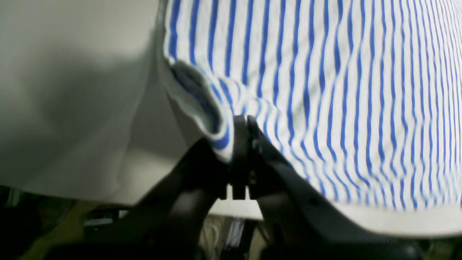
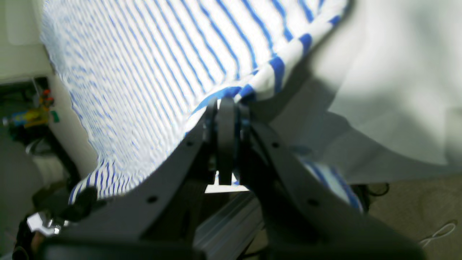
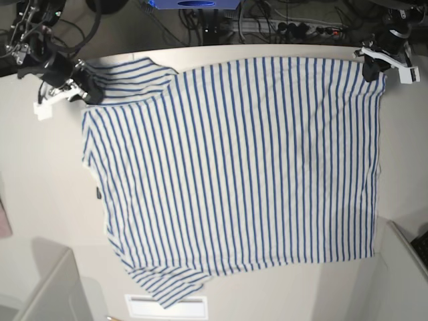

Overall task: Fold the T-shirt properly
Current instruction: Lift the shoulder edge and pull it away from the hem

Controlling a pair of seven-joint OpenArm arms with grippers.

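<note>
White cotton T-shirt with thin blue stripes (image 3: 241, 167) lies partly on the pale grey worktop (image 3: 40, 200), its far side lifted. My left tool (image 1: 244, 124) is pinching its hem corner at the far edge. My right tool (image 2: 226, 104) is pressed together on the shoulder, also at the far edge.

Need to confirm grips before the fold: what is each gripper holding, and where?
Left gripper pinches the T-shirt at a hem corner; right gripper pinches its shoulder.
</note>
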